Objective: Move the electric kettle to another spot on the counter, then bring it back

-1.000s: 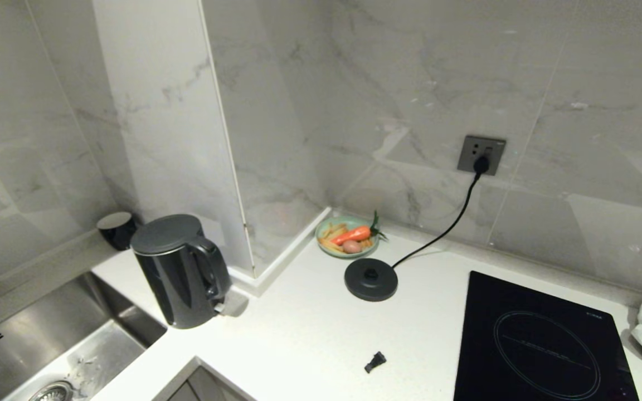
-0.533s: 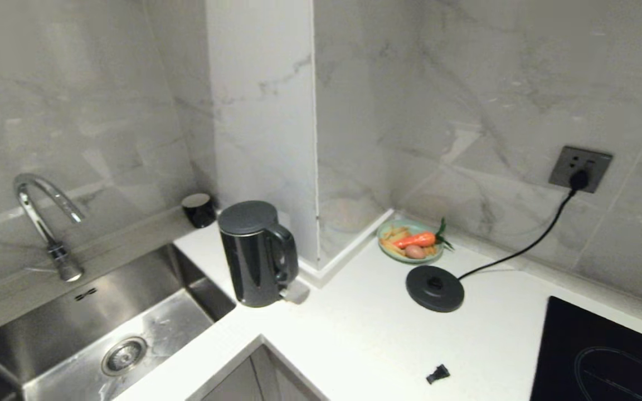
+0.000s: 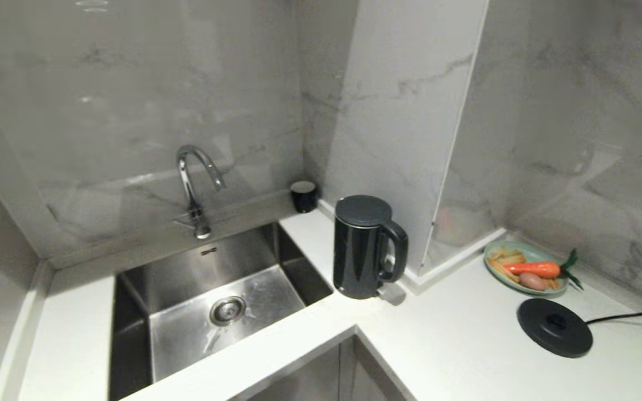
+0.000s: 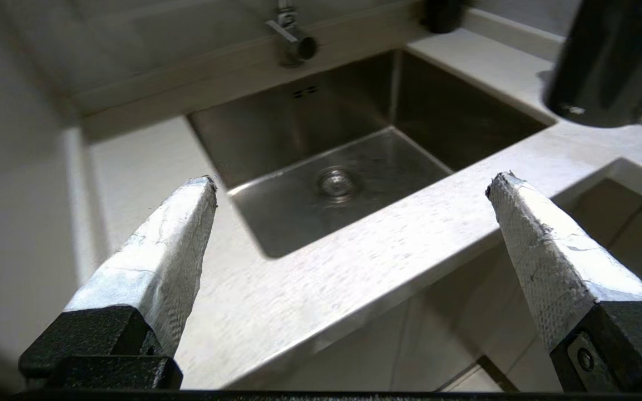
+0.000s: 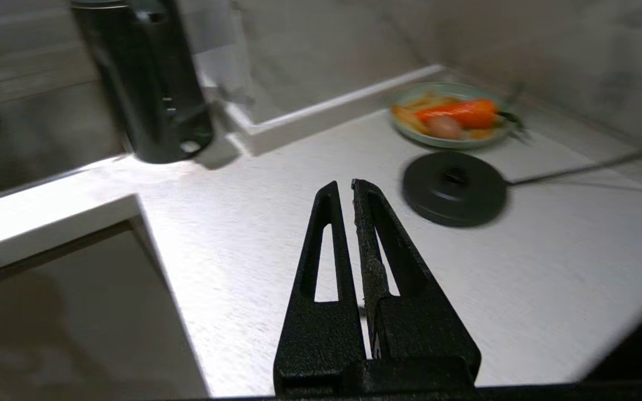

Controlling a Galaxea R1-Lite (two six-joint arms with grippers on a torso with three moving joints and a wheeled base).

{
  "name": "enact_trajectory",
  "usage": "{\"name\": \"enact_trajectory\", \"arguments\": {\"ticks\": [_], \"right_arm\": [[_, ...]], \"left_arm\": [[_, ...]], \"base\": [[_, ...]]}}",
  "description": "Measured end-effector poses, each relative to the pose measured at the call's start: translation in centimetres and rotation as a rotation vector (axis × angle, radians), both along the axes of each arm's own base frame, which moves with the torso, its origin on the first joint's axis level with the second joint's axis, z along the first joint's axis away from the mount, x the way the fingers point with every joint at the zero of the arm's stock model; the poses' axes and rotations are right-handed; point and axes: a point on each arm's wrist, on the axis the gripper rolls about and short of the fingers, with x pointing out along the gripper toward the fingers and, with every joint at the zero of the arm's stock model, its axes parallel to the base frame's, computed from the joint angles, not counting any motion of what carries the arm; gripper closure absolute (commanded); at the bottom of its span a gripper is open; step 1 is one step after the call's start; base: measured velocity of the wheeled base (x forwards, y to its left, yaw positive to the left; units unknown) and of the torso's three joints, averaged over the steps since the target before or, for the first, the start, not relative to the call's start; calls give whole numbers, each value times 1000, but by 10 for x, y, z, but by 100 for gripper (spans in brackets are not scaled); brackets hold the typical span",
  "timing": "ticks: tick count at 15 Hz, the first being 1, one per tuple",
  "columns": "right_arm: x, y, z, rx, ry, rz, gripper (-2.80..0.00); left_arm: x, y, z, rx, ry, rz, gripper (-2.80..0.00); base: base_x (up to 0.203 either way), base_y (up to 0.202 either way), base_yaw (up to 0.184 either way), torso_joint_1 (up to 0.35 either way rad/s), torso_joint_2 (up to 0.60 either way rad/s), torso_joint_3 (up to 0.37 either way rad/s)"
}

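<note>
The electric kettle [image 3: 363, 248] is a tall glossy black jug with a loop handle. It stands upright on the white counter [image 3: 443, 340], between the sink and a marble pillar, and also shows in the left wrist view as the kettle [image 4: 611, 61] and in the right wrist view as the kettle [image 5: 148, 83]. Neither arm appears in the head view. My left gripper [image 4: 351, 181] is open and empty, hanging before the counter's front edge near the sink. Nearer me than the counter's inner corner, my right gripper [image 5: 344, 186] is shut on nothing. Both are well short of the kettle.
A steel sink [image 3: 215, 301] with a curved tap [image 3: 193, 184] lies left of the kettle. A small black cup [image 3: 303, 196] stands behind it. On the right are a green plate of toy vegetables [image 3: 527, 270] and the round black base disc [image 3: 554, 327] with its cord.
The whole head view has swung left: sink and tap have shifted toward its middle, hob and wall socket have left it. The kettle keeps its place on the counter.
</note>
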Motion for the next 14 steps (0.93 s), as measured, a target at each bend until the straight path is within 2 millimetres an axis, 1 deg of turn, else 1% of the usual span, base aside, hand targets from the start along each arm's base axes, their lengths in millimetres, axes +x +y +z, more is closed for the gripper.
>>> {"name": "enact_trajectory", "arguments": {"ticks": [11, 13, 14], "right_arm": [[0, 0, 0, 0, 0, 0, 0], [0, 0, 0, 0, 0, 0, 0], [0, 0, 0, 0, 1, 1, 0]], "left_arm": [[0, 0, 0, 0, 2, 1, -280], [0, 0, 0, 0, 1, 1, -280], [0, 0, 0, 0, 1, 1, -280]], "base": [[-1, -8, 172, 1, 3, 2], [-3, -1, 119, 2, 4, 0], [0, 0, 0, 0, 0, 0]]}}
